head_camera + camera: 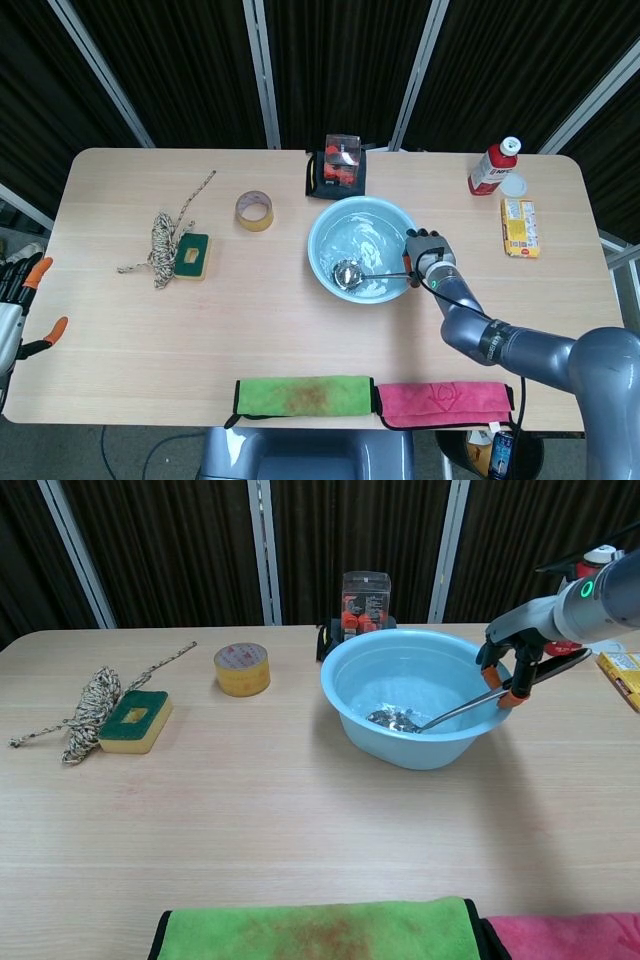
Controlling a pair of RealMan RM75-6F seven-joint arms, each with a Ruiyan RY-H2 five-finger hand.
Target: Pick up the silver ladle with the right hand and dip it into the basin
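Observation:
A light blue basin (322, 240) (352, 726) with rippling water stands right of the table's middle. The silver ladle (349, 273) (395, 720) lies with its bowl down in the water and its handle slanting up over the basin's right rim. My right hand (424, 256) (515, 658) grips the handle's end just outside that rim. My left hand (15, 300) hangs off the table's left edge in the head view, fingers apart, holding nothing.
Rope (160, 240), a green sponge (191, 254) and a tape roll (254, 210) lie left of the basin. A clear box (340, 160) stands behind it. A red bottle (494, 165) and yellow packet (519, 226) sit at the right. Green (303, 394) and pink (443, 403) cloths line the front edge.

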